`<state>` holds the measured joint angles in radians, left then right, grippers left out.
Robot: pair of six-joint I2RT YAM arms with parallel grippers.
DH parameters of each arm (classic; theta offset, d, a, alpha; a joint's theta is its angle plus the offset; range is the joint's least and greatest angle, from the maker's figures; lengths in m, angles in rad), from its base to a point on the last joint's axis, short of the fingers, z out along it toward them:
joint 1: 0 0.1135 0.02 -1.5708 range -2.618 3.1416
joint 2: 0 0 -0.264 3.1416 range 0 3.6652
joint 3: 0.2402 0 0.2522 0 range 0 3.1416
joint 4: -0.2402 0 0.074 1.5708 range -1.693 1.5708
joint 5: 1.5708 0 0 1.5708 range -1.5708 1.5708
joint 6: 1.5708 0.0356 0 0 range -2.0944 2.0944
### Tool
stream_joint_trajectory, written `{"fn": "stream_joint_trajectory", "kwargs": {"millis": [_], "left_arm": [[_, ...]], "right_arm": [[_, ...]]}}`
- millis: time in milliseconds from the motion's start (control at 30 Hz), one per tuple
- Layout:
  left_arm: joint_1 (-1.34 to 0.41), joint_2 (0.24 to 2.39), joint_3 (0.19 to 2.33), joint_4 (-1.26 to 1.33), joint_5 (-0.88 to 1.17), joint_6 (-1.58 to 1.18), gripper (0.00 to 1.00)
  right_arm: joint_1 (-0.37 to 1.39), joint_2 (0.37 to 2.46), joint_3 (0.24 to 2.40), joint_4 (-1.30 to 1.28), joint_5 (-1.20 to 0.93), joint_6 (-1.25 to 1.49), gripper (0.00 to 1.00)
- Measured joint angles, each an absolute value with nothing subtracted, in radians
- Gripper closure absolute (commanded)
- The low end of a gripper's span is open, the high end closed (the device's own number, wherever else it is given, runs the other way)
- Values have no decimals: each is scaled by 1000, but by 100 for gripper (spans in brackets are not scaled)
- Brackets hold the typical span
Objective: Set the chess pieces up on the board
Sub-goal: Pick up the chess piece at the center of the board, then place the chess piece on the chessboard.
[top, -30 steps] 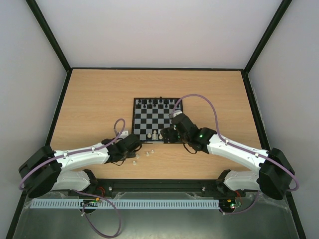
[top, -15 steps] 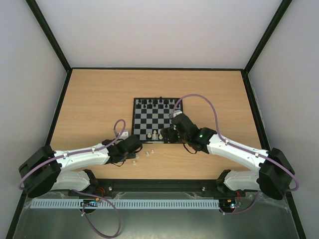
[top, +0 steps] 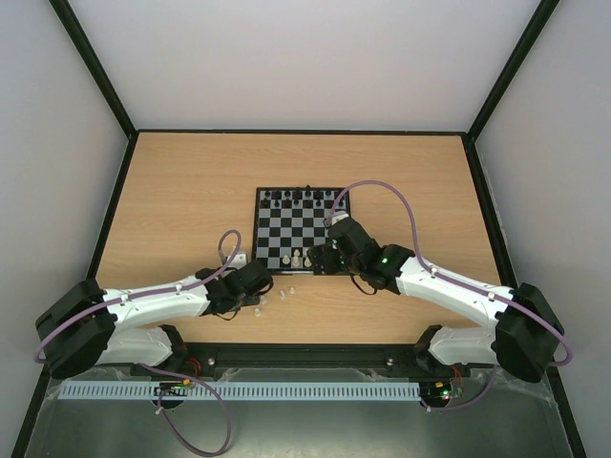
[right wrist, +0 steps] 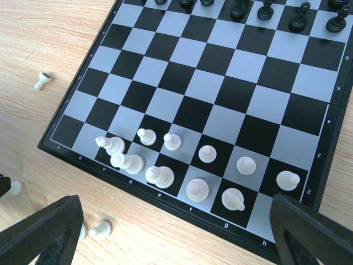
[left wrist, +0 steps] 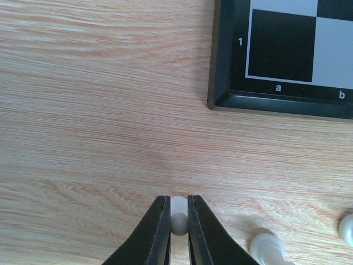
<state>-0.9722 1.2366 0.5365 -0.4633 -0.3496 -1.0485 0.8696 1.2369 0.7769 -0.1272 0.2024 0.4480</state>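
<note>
White chess piece point(left wrist: 178, 216) is off the board point(left wrist: 220, 83), near its a1 corner, low over the table point(left wrist: 83, 110). Only a rounded end shows, so I can't call its long axis. The left gripper point(left wrist: 177, 200) pinches it, jaws narrow. The left arm point(top: 158, 303) reaches low and forward. The right gripper point(right wrist: 174, 221) gapes wide above the board's near edge, holding nothing.

The board point(top: 286, 235) lies in the middle of the table point(top: 181, 191). Chess pieces point(right wrist: 197, 189) stand on its near rows, from the middle to the right. Other chessmen point(right wrist: 265, 10) stand along its far edge. Loose pieces point(top: 288, 290) lie on the table by its near left corner. There the left gripper point(left wrist: 177, 200) has one piece point(left wrist: 178, 220) between its fingers.
</note>
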Motion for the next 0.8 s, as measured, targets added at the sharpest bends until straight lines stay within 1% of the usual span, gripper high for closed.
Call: {"fn": "stream_joint_trajectory", "kwargs": {"millis": [67, 333, 533, 800], "left_arm": [[-972, 1236, 537, -463, -352, -1049, 95], [-973, 1236, 558, -501, -368, -1042, 94], [-962, 1263, 685, -537, -403, -986, 94], [-883, 1408, 846, -496, -401, -847, 94]], "right_arm": [[870, 1237, 777, -127, 202, 448, 7], [870, 1237, 777, -127, 202, 448, 7], [870, 1237, 777, -127, 202, 448, 7], [870, 1237, 777, -127, 203, 448, 7]]}}
